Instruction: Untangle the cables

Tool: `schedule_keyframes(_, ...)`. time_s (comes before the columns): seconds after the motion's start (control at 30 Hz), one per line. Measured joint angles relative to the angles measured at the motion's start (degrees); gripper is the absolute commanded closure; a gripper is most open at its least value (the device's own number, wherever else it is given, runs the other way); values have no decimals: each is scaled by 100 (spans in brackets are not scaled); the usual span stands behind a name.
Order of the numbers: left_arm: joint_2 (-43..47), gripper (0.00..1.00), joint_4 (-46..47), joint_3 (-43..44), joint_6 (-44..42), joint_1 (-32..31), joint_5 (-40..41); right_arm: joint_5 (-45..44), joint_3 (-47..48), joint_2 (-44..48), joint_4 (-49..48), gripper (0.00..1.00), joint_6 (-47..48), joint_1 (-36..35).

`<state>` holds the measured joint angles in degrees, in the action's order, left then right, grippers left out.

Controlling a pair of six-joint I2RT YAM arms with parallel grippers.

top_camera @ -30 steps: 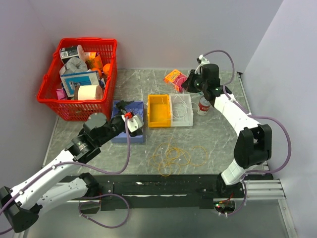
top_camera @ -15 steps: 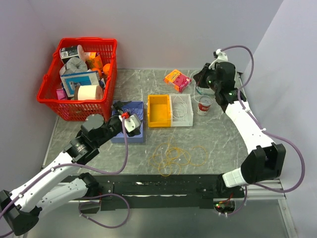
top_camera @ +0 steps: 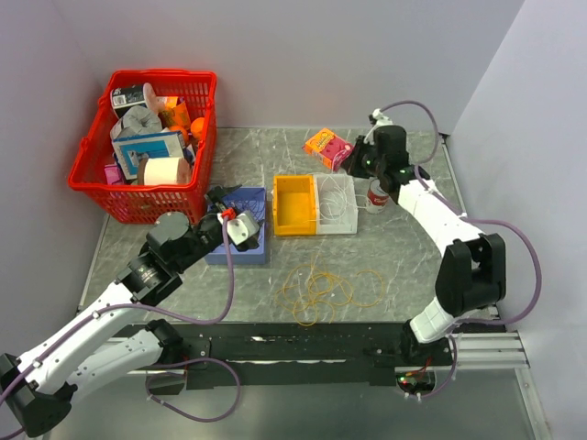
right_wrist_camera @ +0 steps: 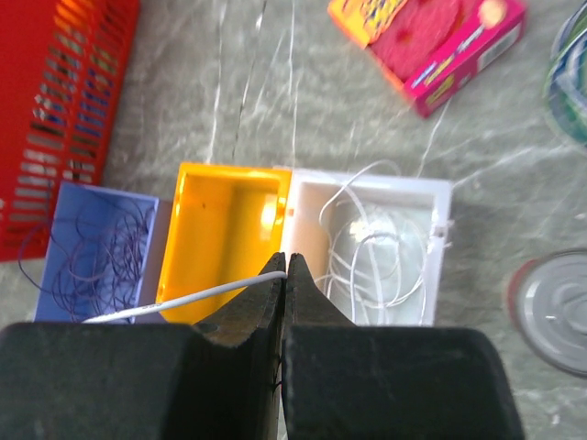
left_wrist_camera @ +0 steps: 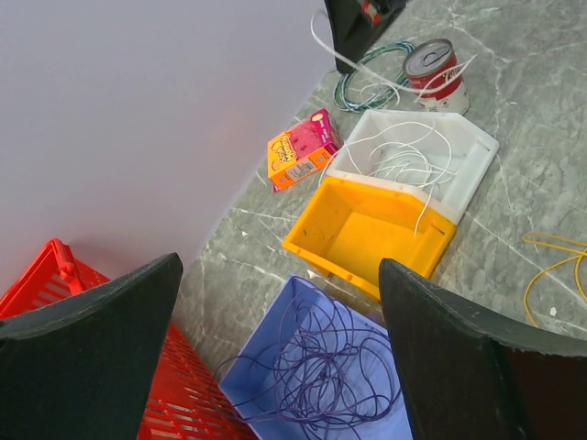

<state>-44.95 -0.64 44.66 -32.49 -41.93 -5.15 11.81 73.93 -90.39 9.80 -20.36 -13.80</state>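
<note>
Basket (top_camera: pixel 138 206), red, stands just left of the blue bin (top_camera: pixel 255 252) holding purple cables (left_wrist_camera: pixel 316 367), under the wide-open left gripper (left_wrist_camera: pixel 280 266). Right gripper (right_wrist_camera: pixel 285 259), closed on a white cable (right_wrist_camera: pixel 183 299), hangs beside can (top_camera: pixel 377 195) and pink box (top_camera: pixel 326 147). Yellow cables (top_camera: pixel 321 289) lie loose on open near table (top_camera: pixel 404 266).

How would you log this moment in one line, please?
left gripper: open over blue bin of purple cables | right gripper: shut on white cable | yellow cables: on table
</note>
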Motion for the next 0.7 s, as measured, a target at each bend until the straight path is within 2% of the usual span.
schedule_keyframes(0.37,17,5,33,-20,-7,24,0,-44,511,-654,232,100,-153,-219)
schedule_keyframes(0.7,26,5,37,-39,-4,42,0,-151,527,-1539,369,100,-278,-275)
